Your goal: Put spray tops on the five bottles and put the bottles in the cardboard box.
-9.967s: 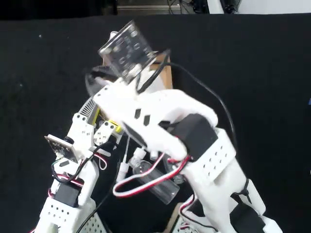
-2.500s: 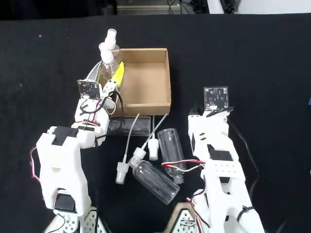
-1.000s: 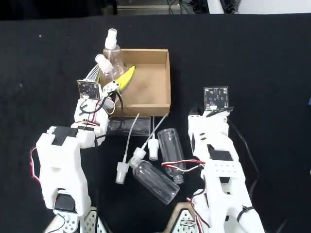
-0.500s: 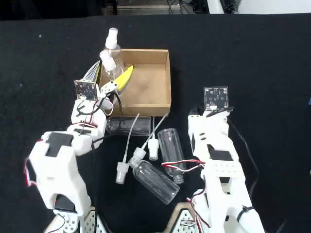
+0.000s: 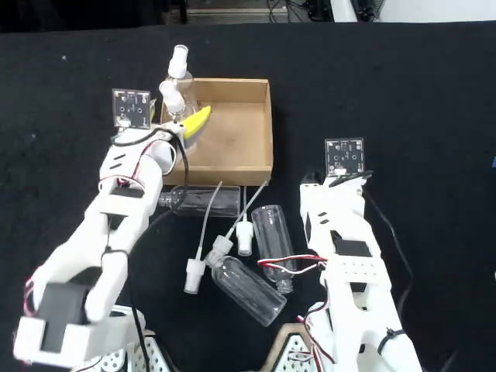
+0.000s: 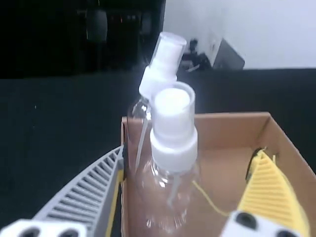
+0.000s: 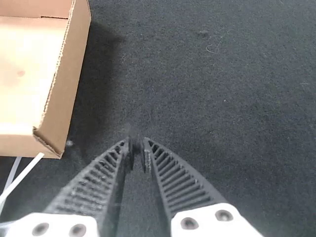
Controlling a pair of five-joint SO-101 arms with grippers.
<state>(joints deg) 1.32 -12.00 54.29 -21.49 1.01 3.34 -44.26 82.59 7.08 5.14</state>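
Note:
The cardboard box [image 5: 269, 132] sits at mid-table. Two clear bottles with white spray tops stand upright at its far-left corner: the nearer bottle [image 5: 172, 99] [image 6: 170, 148] and another bottle [image 5: 178, 63] [image 6: 163, 64] behind it. My left gripper [image 5: 184, 118] [image 6: 190, 150] is open around the nearer bottle, its grey finger [image 6: 84, 197] outside the box wall and its yellow finger [image 6: 266, 192] inside, neither touching the bottle. My right gripper [image 7: 137, 148] is shut and empty, low over the black table to the right of the box [image 7: 54, 98].
In front of the box lie three clear bottles [image 5: 203, 201] [image 5: 271, 232] [image 5: 249, 291] and loose spray tops with long tubes [image 5: 194, 273] [image 5: 245, 236]. The right arm [image 5: 345, 232] stretches along the near right. Black cloth covers the table.
The left gripper opened off the nearer bottle, leaving it upright in the box corner. The left arm then stretched forward toward the box. The right arm has moved down and to the right.

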